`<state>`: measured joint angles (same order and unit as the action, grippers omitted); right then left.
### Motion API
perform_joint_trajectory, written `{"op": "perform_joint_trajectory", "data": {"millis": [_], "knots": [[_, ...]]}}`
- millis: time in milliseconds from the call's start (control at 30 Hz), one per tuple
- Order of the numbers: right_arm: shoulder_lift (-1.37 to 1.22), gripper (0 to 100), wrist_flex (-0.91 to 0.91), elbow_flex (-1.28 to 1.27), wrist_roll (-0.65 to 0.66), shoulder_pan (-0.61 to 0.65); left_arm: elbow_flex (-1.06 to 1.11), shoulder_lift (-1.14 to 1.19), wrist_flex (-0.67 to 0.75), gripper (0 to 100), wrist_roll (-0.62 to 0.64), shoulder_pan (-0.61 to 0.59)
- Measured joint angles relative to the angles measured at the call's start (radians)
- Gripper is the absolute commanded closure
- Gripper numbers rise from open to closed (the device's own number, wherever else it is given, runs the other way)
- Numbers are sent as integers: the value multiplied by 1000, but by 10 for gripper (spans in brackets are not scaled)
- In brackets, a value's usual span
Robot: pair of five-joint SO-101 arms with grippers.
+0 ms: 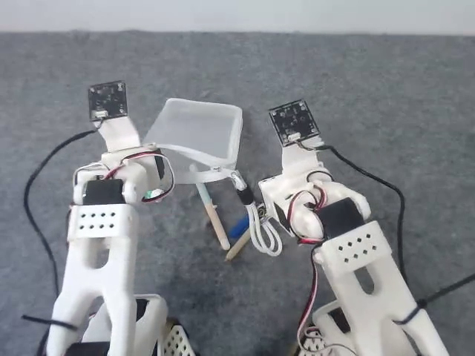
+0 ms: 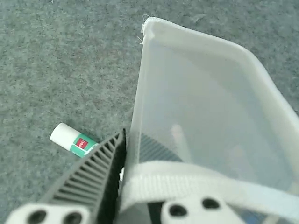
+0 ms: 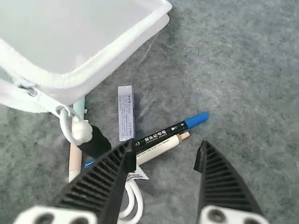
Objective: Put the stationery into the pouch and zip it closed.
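Note:
The translucent white pouch (image 1: 199, 132) lies open-mouthed at the centre, propped up on one side. My left gripper (image 1: 162, 165) is shut on its zipper rim (image 2: 187, 179). Loose on the grey mat in front of the mouth lie a pale green-and-beige pen (image 1: 214, 213), a black marker with a blue tip (image 3: 170, 130), a beige pen (image 3: 159, 148) and a small flat eraser (image 3: 125, 112). A white glue stick with a green label (image 2: 72, 140) lies beside the left gripper (image 2: 131, 140). My right gripper (image 3: 166, 151) hangs open just above the marker, holding nothing.
The zipper pull, a white cord with a black tab (image 3: 91, 140), trails from the pouch mouth. A loop of white cord (image 1: 266, 236) lies by the right gripper (image 1: 256, 211). Open grey mat (image 1: 386, 96) stretches to the right and beyond the pouch.

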<state>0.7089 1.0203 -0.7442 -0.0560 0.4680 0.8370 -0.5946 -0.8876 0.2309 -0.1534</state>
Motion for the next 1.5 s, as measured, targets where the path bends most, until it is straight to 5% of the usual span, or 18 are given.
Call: {"op": "perform_joint_trajectory", "data": {"millis": [800, 1000, 1500], "knots": [[-919, 815, -3, 476, -468, -127, 0, 0, -2, 990, 0, 0], [-1008, 988, -9, 537, -511, -133, 0, 0, -2, 990, 0, 0], [-1106, 992, 146, 763, -520, -193, 0, -5, -2, 990, 0, 0]]}}
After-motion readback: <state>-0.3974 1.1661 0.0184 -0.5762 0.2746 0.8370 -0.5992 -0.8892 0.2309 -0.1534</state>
